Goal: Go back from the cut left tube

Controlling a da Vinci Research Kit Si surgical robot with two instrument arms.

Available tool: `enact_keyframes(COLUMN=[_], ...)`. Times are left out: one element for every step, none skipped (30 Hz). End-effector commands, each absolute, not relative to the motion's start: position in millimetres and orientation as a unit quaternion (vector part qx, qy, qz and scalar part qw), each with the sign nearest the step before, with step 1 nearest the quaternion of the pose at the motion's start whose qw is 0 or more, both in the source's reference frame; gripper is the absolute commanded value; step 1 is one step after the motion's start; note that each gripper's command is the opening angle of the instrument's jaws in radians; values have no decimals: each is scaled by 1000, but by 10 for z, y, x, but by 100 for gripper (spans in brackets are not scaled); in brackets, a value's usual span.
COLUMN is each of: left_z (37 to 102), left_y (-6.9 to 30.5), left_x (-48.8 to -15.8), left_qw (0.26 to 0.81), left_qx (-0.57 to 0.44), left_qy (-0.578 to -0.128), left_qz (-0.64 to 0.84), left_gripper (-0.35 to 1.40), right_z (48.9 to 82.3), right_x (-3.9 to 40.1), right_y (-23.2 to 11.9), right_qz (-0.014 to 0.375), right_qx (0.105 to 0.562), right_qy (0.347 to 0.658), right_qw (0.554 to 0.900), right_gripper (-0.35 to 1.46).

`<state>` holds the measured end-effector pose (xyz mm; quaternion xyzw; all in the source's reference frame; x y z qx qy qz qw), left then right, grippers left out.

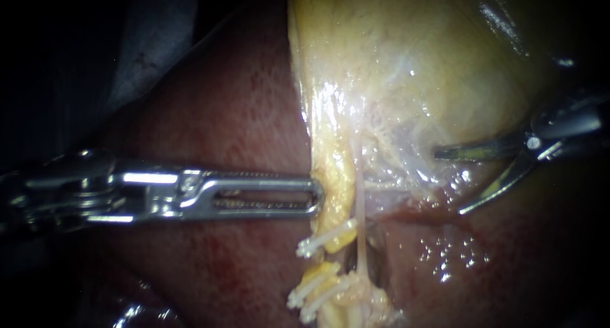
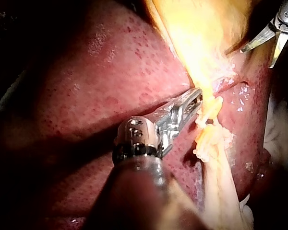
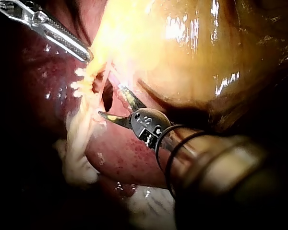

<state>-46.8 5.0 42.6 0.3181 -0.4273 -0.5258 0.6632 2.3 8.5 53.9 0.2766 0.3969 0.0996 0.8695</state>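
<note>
The left tube (image 1: 340, 239) hangs yellow below the gallbladder (image 1: 413, 61), parted between one white clip (image 1: 321, 240) above and a pair of clips (image 1: 314, 293) below. Beside it runs the thin pale right tube (image 1: 361, 229). My right instrument (image 1: 450, 182) stands off to the right of both tubes, its curved blades open and empty against the filmy tissue under the gallbladder; the right wrist view shows these open blades (image 3: 110, 100) near the tubes. My left instrument (image 1: 316, 198) reaches in level, jaws shut on the yellow tissue edge just above the upper clip, as in the left wrist view (image 2: 197, 98).
Red liver (image 1: 222, 99) fills the ground left of and below the tubes. Wet liver surface (image 1: 451, 252) glistens under the right instrument. White gauze (image 3: 149, 201) lies beyond the liver's edge in the right wrist view.
</note>
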Motion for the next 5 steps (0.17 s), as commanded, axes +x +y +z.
enact_keyframes(left_z=[426,426,426,426,426], left_y=[50,50,50,50,50], left_x=[-468,-468,-468,-468,-468], left_qw=[663,663,663,663,663], left_qx=[318,318,318,318,318], left_qy=[-427,-427,-427,-427,-427], left_qz=[-526,-526,-526,-526,-526], left_gripper=[-35,-35,-35,-35,-35], right_z=[539,539,539,539,539], right_x=[23,23,23,23,23], right_y=[85,85,85,85,85], right_qz=[100,100,100,100,100], right_qx=[277,277,277,277,277], right_qy=[397,397,397,397,397], right_qw=[870,870,870,870,870], right_gripper=[79,79,79,79,79])
